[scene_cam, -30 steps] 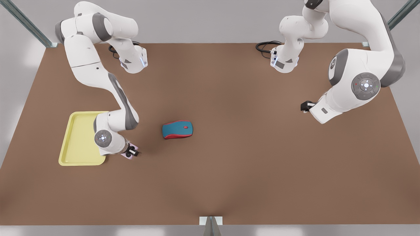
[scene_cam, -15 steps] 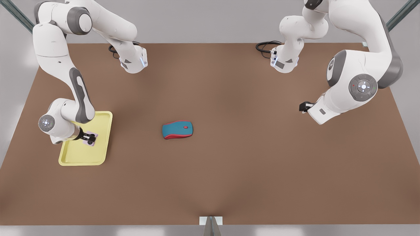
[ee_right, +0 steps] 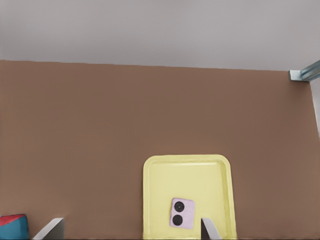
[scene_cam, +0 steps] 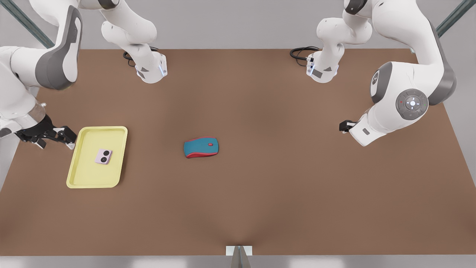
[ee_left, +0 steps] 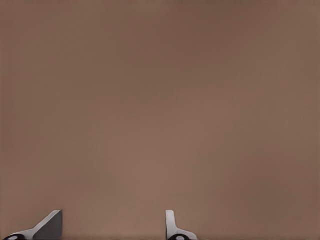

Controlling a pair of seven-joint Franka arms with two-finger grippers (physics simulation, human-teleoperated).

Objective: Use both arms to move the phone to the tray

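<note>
Brown matte tabletop (scene_cam: 260, 193), plain and even from edge to edge. Pale grey wall (scene_cam: 230, 22) behind it, slanted metal struts (scene_cam: 22, 22) at the far corners, a small metal bracket (scene_cam: 238, 250) at the middle of the near edge. Black cables (scene_cam: 301, 54) coiled at the two arm bases along the far side.

Over on the front view's left: pale yellow tray (scene_cam: 80, 175), flat on the table. And there, inside it, the phone (scene_cam: 103, 156), pink, lying flat with both black lenses up, in the half nearer the mouse, clear of the rim. Nothing gripping it.

Right gripper (scene_cam: 55, 139) just beside the tray's outer edge, at the table's margin, lifted off the surface, jaws spread wide and empty. From its wrist camera, looking across tray and phone to the far wall, fingertips (ee_right: 50, 227) well apart.

Teal-and-red mouse (scene_cam: 201, 147) near the table's centre, well apart from the tray.

Far across, on the front view's right: left gripper (scene_cam: 346, 125) waiting above bare brown table, wrist folded in. Jaws spread there too, with nothing between them.
</note>
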